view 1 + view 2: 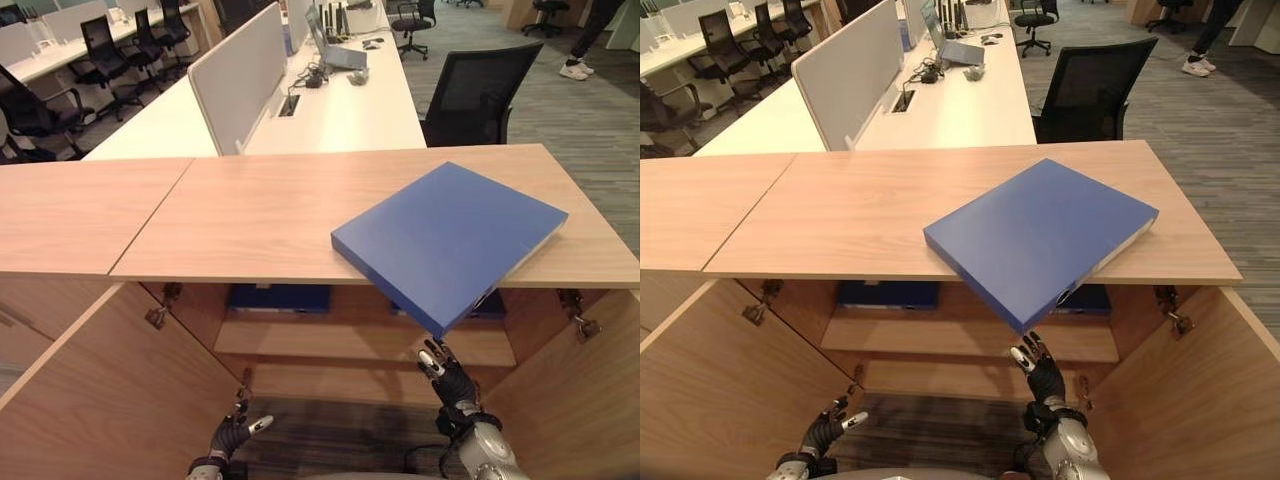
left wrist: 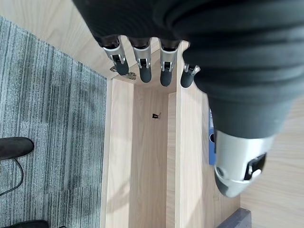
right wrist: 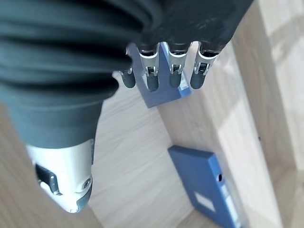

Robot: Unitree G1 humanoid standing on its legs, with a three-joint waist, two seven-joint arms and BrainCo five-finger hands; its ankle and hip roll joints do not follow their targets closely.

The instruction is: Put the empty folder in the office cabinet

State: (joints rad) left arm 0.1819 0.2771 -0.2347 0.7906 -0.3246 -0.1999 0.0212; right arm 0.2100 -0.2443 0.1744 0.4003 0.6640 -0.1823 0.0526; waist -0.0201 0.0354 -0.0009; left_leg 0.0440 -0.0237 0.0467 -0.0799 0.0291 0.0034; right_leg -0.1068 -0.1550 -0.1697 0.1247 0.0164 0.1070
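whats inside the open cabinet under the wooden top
Two blue folders lie on the upper shelf: one at left, another mostly hidden behind the blue folder overhanging the wooden top. The shelf's back is covered.

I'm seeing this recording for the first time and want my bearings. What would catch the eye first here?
A big blue folder lies on the wooden cabinet top, its near corner jutting out over the front edge. Below it, the cabinet doors stand wide open, with more blue folders on the upper shelf inside. The right hand reaches up just under the jutting corner, fingers relaxed, while the left hand hangs low and open.
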